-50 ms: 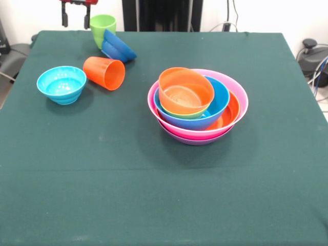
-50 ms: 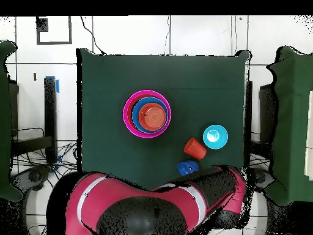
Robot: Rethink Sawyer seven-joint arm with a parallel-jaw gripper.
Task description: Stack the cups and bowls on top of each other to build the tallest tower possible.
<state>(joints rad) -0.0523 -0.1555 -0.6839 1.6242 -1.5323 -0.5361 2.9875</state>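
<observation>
Right of centre on the worktop (image 1: 154,195) sits the tower (image 1: 198,105), nested bowls with a small orange bowl (image 1: 185,90) uppermost. Well apart at far left lie the tipped orange cup (image 1: 105,73), light blue bowl (image 1: 61,84), green cup (image 1: 102,28) and dark blue bowl (image 1: 118,48). My tool (image 1: 76,15) hangs released beside the green cup. I judge the next pick is pending; it calls for descending onto one loose piece.

Green-clothed table (image 1: 154,195), bowl tower (image 1: 198,105), light blue bowl (image 1: 61,84), tipped orange cup (image 1: 104,73), green cup (image 1: 102,28), dark blue bowl (image 1: 118,47)
</observation>
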